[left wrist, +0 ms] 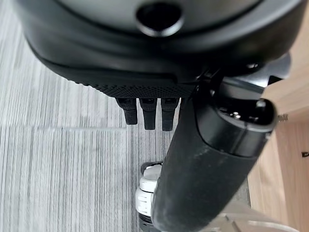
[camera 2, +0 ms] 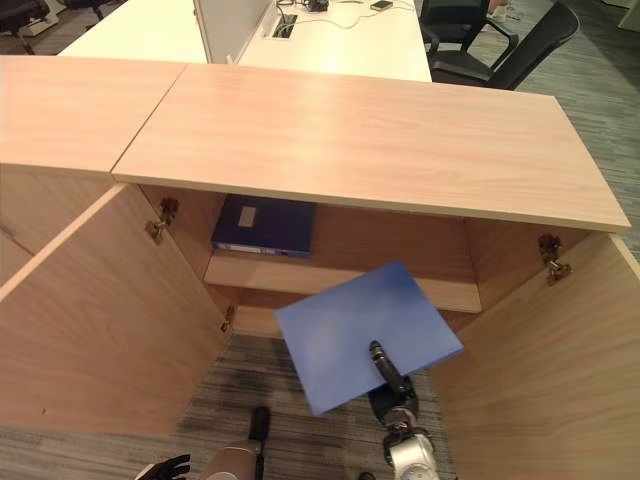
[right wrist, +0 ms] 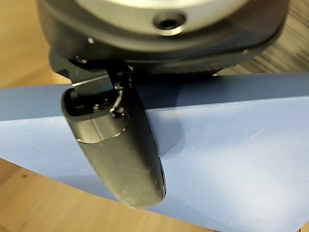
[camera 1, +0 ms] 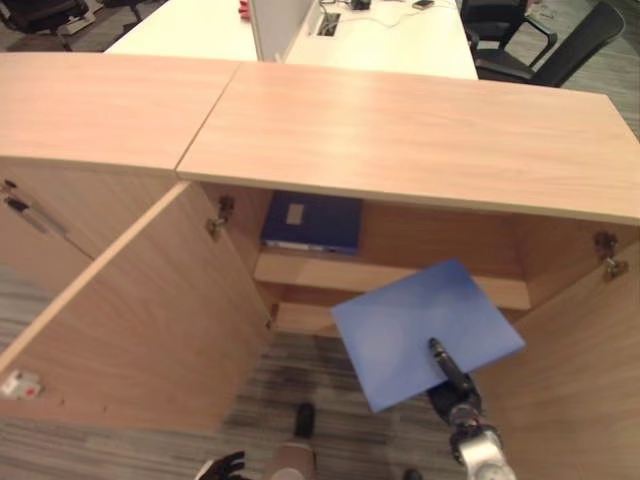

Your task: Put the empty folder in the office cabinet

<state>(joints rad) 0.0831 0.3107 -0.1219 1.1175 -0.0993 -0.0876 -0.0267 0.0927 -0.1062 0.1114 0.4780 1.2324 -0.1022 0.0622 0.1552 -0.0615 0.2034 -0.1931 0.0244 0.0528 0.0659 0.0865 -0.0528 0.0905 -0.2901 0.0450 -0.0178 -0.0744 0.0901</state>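
The empty folder (camera 1: 400, 320), a light-blue binder, hangs tilted in front of the open cabinet, level with its middle shelf (camera 1: 320, 272). My right hand (camera 1: 455, 385) holds the folder's near edge from below, with the thumb (right wrist: 120, 154) pressed on its top face (right wrist: 231, 145). The folder's far corner reaches the shelf's front edge. My left hand (camera 1: 222, 466) hangs low over the floor, left of the opening, with relaxed fingers (left wrist: 148, 116) and nothing in it.
A dark blue binder (camera 1: 312, 222) lies on the left part of the upper shelf. The left door (camera 1: 130, 320) and the right door (camera 1: 590, 370) stand swung open on either side. A white desk (camera 1: 400, 45) and black chairs (camera 1: 560, 45) stand behind the wooden top (camera 1: 400, 130).
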